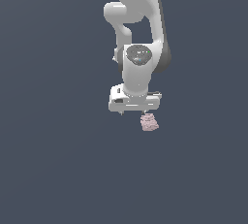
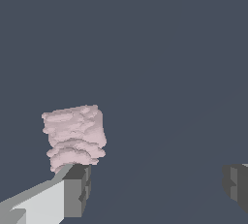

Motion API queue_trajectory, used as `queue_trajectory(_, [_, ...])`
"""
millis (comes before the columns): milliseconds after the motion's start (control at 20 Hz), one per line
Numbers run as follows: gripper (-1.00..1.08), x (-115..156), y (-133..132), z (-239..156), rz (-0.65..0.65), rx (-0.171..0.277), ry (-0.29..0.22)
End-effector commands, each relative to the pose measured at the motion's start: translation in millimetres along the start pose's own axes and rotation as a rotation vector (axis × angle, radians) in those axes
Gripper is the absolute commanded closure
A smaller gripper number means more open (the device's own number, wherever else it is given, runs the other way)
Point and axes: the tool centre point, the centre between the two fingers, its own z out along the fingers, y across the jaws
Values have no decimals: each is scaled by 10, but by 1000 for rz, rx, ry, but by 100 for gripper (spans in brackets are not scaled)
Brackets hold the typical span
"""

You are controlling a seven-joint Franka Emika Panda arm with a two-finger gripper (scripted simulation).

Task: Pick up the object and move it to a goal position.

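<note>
The object (image 1: pixel 149 122) is a small pale pink lumpy block with ridged, stepped sides, lying on the dark grey surface just below the white hand. In the wrist view the object (image 2: pixel 74 138) sits right beside one grey fingertip (image 2: pixel 77 189), outside the gap between the fingers. My gripper (image 2: pixel 157 184) is open, its fingers spread wide with nothing between them. In the exterior view the gripper (image 1: pixel 134 113) hangs low over the surface, with the object toward that view's right side of it. No goal marker shows.
The white arm (image 1: pixel 138 34) rises from the gripper toward the top of the exterior view. A plain dark grey surface (image 1: pixel 58 160) surrounds everything.
</note>
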Motion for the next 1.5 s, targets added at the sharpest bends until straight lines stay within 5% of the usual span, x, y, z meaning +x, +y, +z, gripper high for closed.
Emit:
queue_trajectory(0, [-92, 3, -293, 159, -53, -2, 0])
queue_trajectory(400, [-92, -38, -882, 478, -159, -2, 2])
queue_trajectory(1400, [-92, -43, -905, 993, -163, -2, 2])
queue_trajectory(1450, [108, -43, -905, 993, -163, -2, 2])
